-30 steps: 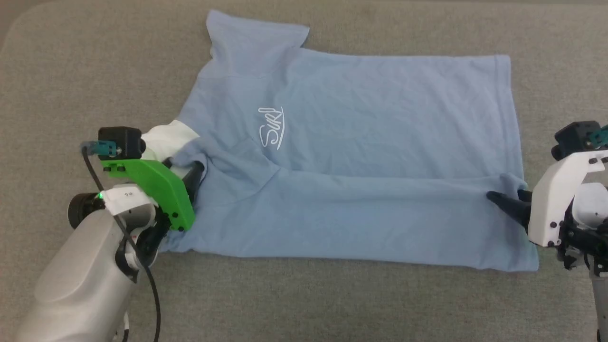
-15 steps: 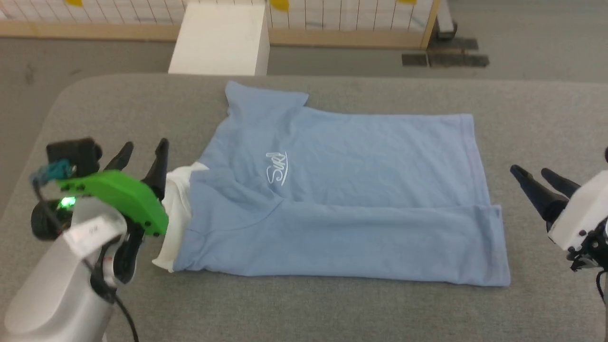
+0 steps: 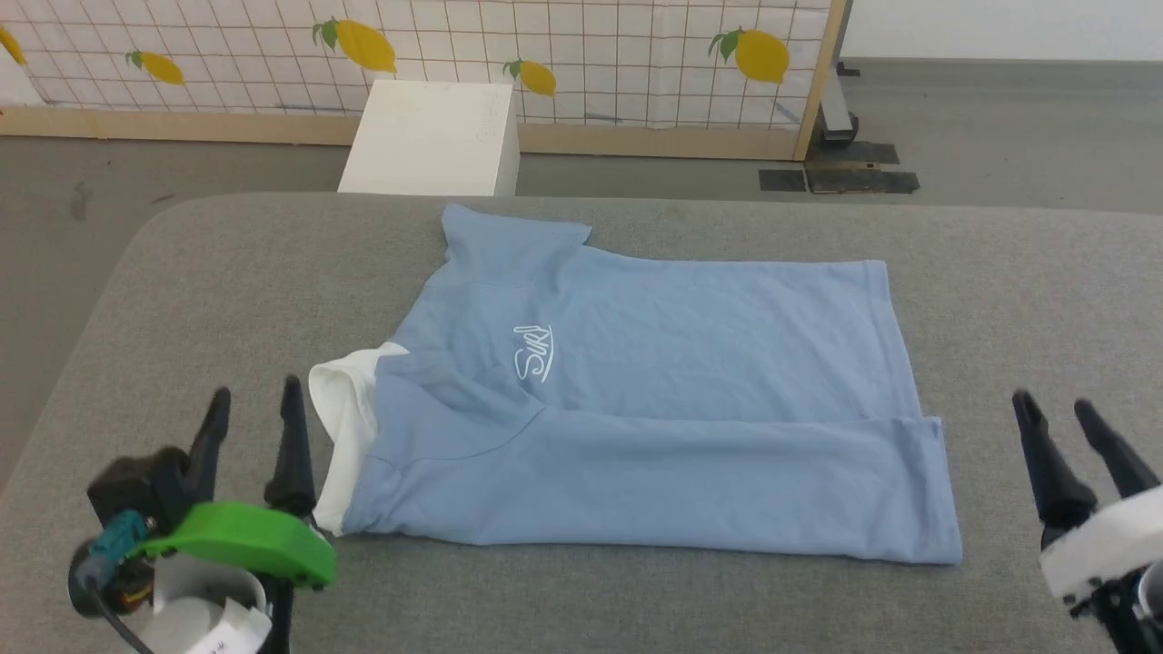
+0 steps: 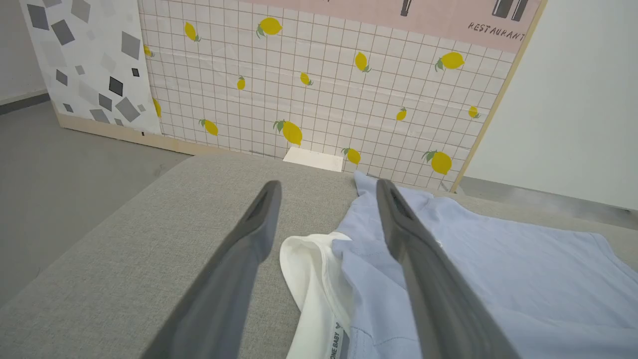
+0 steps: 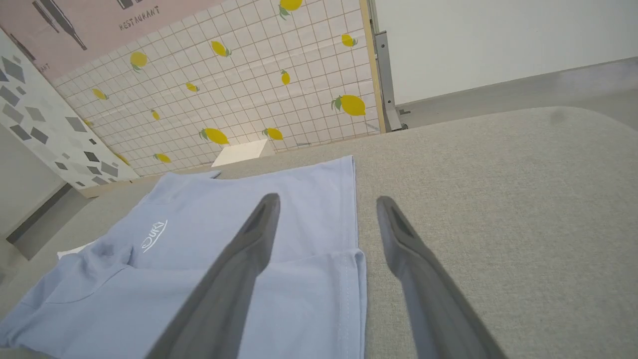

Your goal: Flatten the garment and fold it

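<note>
**Count.** One shirt (image 3: 654,409), light blue, with one white collar (image 3: 341,427), one white script (image 3: 533,352) on the chest and one sleeve (image 3: 509,236) in view. There are two grippers, each with two dark fingers. One white block (image 3: 434,136) and one lemon-print panel (image 3: 591,54) are also present.

**Position.** The shirt lies flat on the grey table (image 3: 227,272), near its middle, chest side up.

**Orientation.** The long axis runs left to right across the table. The collar points to the robot's left and the hem (image 3: 895,363) to its right. The sleeve projects from the far edge at the collar end. The near long side is folded over the body as one flap (image 3: 654,472), which runs from collar to hem.

**Left gripper** (image 3: 256,389). The jaws are spread and hold nothing. It sits just beside the collar, on the collar's left. In the left wrist view the collar shows between the fingers (image 4: 249,249). They do not touch the cloth.

**Right gripper** (image 3: 1050,401). The jaws are spread and hold nothing. It sits to the right of the hem's near corner, clear of the cloth.

**Surroundings.** The block stands on the floor beyond the table's far edge. The panel stands behind it.
</note>
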Controlling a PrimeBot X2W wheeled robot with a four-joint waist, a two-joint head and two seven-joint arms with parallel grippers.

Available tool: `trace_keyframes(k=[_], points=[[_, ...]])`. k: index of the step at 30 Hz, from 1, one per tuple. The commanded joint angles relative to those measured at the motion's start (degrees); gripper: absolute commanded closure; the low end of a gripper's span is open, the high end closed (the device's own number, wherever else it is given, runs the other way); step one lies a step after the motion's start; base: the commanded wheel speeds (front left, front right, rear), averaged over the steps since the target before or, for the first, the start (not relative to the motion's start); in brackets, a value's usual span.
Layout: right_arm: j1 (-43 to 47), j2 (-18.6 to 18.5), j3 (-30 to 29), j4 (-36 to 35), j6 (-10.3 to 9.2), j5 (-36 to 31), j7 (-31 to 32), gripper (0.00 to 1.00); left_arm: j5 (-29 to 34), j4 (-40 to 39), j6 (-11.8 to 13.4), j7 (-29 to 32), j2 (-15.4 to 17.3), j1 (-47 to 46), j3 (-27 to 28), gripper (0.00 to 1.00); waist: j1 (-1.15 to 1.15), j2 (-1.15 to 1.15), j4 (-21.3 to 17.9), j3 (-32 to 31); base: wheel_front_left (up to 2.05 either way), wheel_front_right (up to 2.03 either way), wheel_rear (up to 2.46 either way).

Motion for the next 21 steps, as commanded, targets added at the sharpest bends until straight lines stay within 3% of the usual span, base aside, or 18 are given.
trace_keyframes(k=[1,7,12,16,21], points=[[1.46,0.06,0.11,1.03,-0.06,-0.42,-1.34,0.0,1.28,-0.05,-0.04,-0.44,-0.86,1.51,0.56,0.0,0.0,0.0,0.03,-0.13,0.0,0.0,0.0],[4.52,0.78,0.35,4.01,-0.06,-0.08,-3.1,0.0,4.27,0.68,-1.42,-0.48,-5.04,5.68,3.14,0.0,0.0,0.0,-0.29,-0.67,0.0,0.0,0.0],[4.53,0.76,0.41,4.67,-0.06,0.07,-2.81,0.0,5.86,3.11,-2.57,0.89,-4.6,5.89,1.68,0.0,0.0,0.0,-0.63,-0.63,0.0,0.0,0.0],[4.27,0.72,0.15,4.64,-0.06,0.08,-2.33,0.0,5.26,4.56,-3.89,8.45,-2.97,2.5,-0.47,0.0,0.0,0.0,-0.46,-0.13,0.0,0.0,0.0],[3.69,0.69,-0.25,4.18,-0.06,-0.03,-1.32,0.0,2.74,6.31,-4.32,25.21,-1.05,-3.68,-3.64,0.0,0.0,0.0,-0.12,1.62,0.0,0.0,0.0]])
